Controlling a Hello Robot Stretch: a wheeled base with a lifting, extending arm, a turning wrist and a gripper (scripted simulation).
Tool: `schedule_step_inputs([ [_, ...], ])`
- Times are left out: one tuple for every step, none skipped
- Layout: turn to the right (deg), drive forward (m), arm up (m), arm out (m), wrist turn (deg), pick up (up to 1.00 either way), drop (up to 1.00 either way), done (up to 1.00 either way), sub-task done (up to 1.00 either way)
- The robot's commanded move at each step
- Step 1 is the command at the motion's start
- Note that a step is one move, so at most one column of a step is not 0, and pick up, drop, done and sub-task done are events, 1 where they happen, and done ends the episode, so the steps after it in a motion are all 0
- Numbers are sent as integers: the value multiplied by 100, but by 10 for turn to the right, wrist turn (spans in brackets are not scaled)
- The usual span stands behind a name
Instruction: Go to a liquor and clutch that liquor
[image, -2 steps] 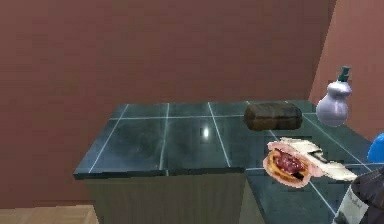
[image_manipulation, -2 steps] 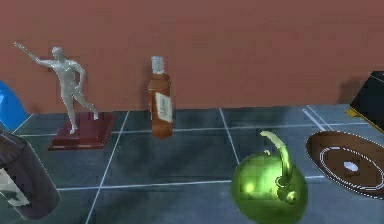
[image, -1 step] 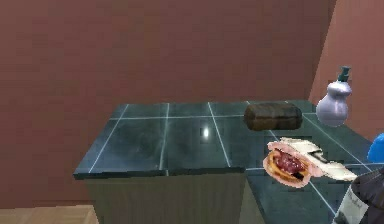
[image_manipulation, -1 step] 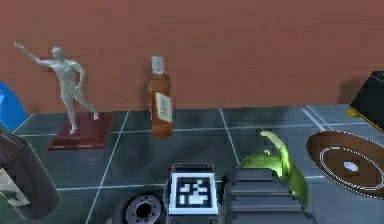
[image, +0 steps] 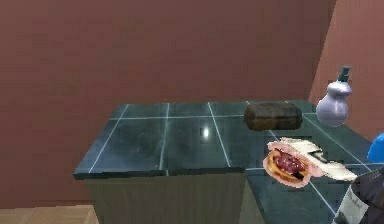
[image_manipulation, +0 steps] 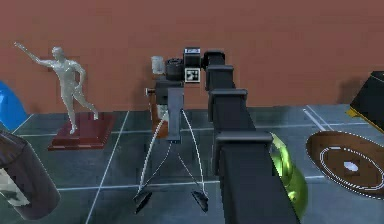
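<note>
Liquor bottle (image_manipulation: 24, 178), dark brown, round, pale label, sits at the arm side view's bottom left on the glossy teal tiled counter (image_manipulation: 110, 165), contents hidden. Arm (image_manipulation: 240, 135) stretches straight out over the tiles, gripper (image_manipulation: 170, 192) just left of it; it's open and not holding anything.

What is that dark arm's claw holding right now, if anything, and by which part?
Nothing: the dark two-finger gripper shows against the dark green tiled countertop, and its fingers are open with nothing between them.
</note>
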Motion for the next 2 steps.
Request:
schedule_step_inputs([
  [0,0,0,0,450,0,0,0,0],
  [0,0,0,0,450,0,0,0,0],
])
